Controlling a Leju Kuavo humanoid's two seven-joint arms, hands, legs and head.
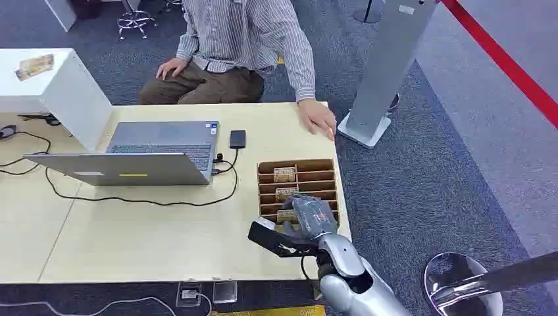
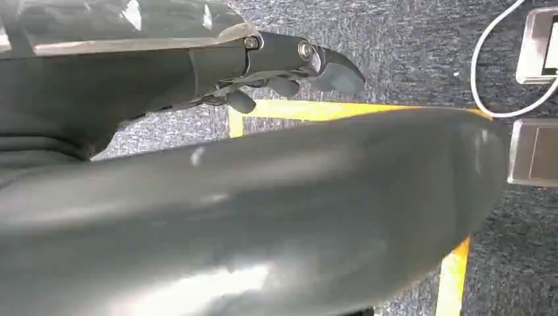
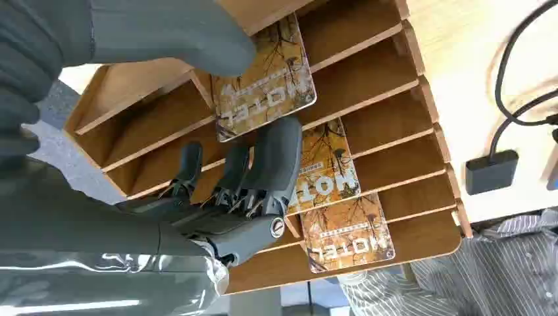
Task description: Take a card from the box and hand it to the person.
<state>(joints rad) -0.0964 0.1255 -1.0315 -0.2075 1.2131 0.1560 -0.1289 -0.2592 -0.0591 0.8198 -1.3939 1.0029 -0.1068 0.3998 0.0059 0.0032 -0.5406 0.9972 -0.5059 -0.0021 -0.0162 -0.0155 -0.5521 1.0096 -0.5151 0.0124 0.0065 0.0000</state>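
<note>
A wooden box (image 1: 297, 164) with several slots stands at the table's right edge; its dividers show close up (image 3: 388, 72). Three orange MOTEL cards stand in it. My right hand (image 1: 309, 216) is over the box's near end. In the right wrist view the hand (image 3: 230, 191) is still open around the nearest card (image 3: 263, 89), thumb and fingers (image 3: 270, 158) apart; the card sits tilted in its slot. Two more cards (image 3: 326, 171) (image 3: 349, 234) stand beyond. The person sits across the table, one hand (image 1: 318, 118) resting on it. My left hand (image 2: 296, 59) hangs above the floor, holding nothing.
A laptop (image 1: 158, 148) with a black cable and a small black device lie left of the box. A white block (image 1: 59, 85) stands at the far left. A grey post (image 1: 385, 72) rises beyond the table's right corner, and the round metal base of a barrier post stands at lower right.
</note>
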